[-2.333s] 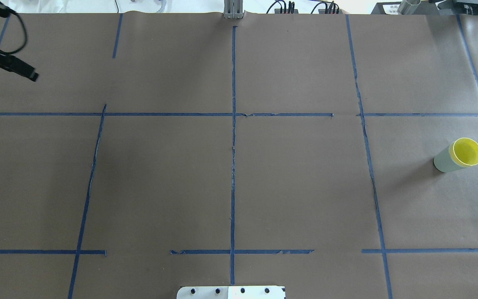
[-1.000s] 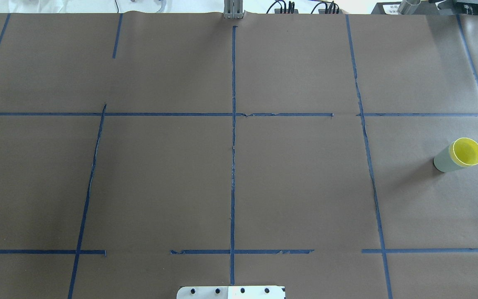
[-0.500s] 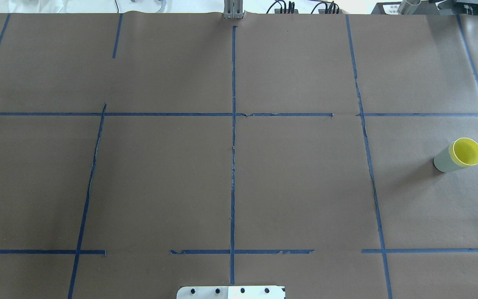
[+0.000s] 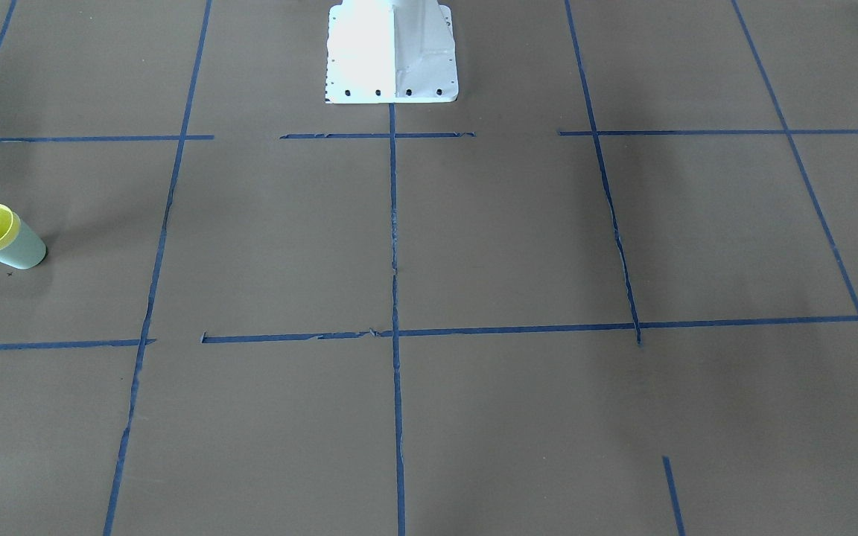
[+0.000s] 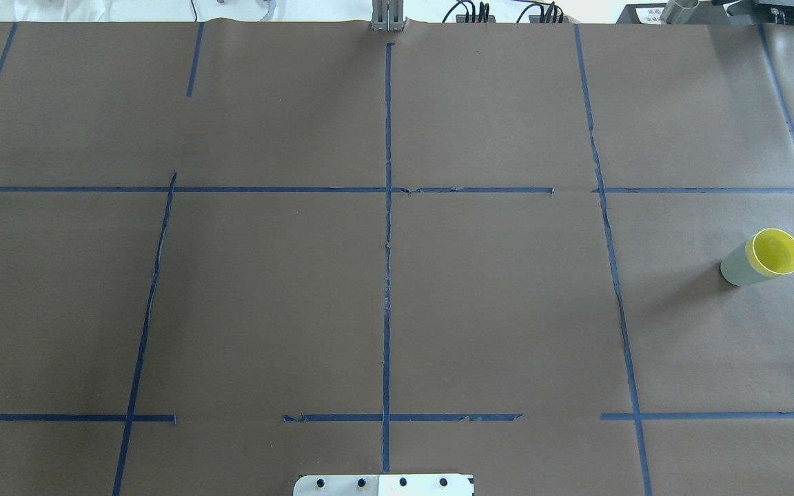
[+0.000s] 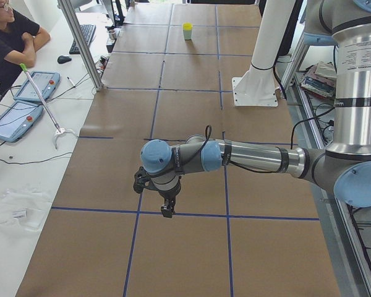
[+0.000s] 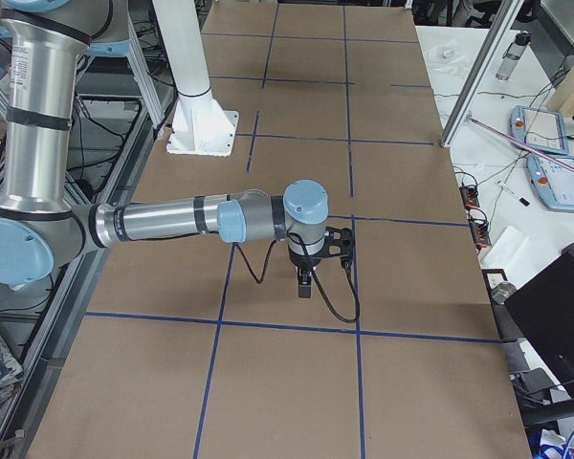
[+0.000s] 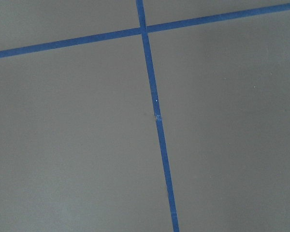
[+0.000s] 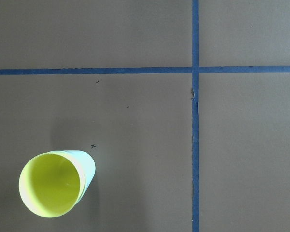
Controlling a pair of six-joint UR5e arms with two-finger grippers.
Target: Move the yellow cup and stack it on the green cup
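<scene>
We find yellow cup nested in green cup, worktop 3 o'clock: stacking seemingly done. Left pincer, right pincer hang apart from cups; spread or pressed together, we cannot tell.

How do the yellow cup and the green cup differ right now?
The yellow cup is bright; the green cup is pale mint. The yellow cup sits nested inside the green cup, which stands on the table. Only the yellow cup's rim and inside show; only the green cup's outer wall shows. Both are upright.

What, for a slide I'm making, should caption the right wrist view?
Yellow cup nested in the green cup on the brown-papered table, near crossing blue tape lines.
</scene>
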